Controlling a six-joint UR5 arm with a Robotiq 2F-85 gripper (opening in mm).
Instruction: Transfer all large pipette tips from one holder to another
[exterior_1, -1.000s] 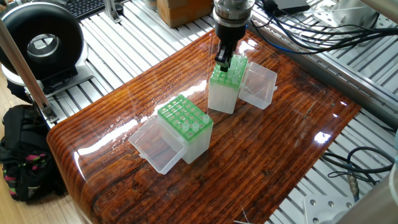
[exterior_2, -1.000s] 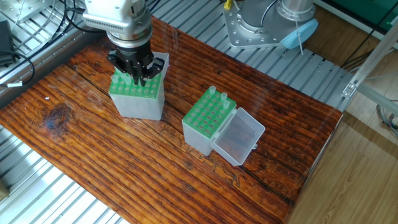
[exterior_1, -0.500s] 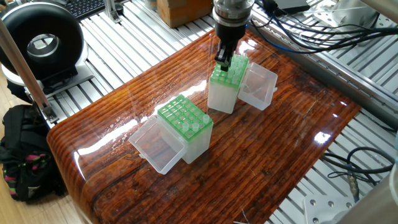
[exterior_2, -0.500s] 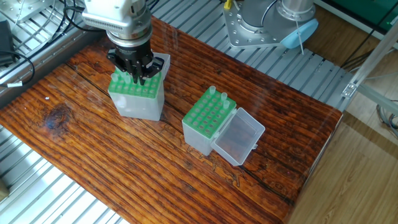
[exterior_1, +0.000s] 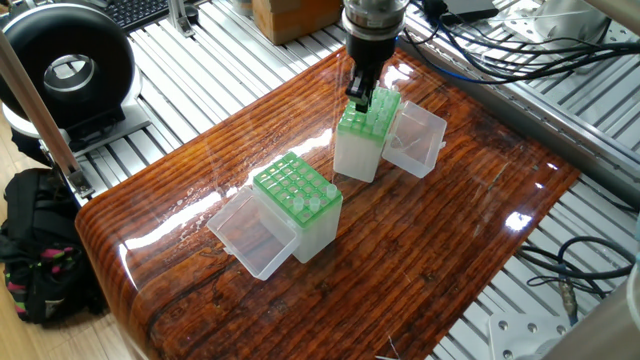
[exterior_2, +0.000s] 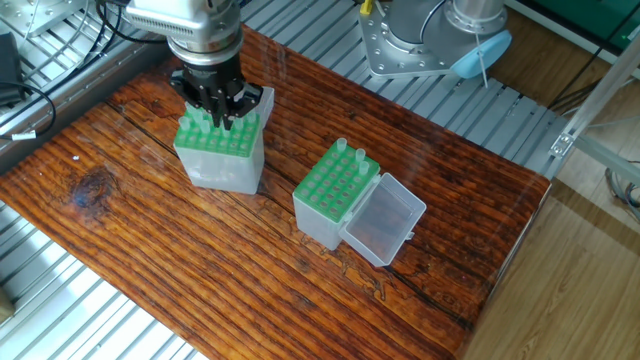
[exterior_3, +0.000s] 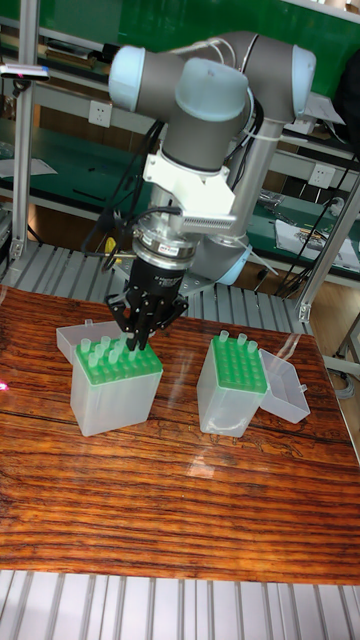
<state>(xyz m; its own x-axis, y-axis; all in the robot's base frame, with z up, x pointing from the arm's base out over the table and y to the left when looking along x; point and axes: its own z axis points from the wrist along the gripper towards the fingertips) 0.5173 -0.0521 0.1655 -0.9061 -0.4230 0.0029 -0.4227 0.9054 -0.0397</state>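
While pincer (exterior_2: 219, 117) hangs over rack (exterior_2: 218, 150), large pipette tips (exterior_2: 196, 121) just below, touching unclear

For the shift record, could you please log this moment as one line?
hand: at source rack, closure unclear | large pipette tips: several in source | destination rack: three tips seated

Two tip racks stand apart on the wooden table (exterior_2: 150, 250). The gripper (exterior_2: 215, 112) hangs over one rack (exterior_2: 220, 152). The other rack (exterior_2: 335, 195) holds three pipette tips (exterior_2: 351, 154) along one edge.
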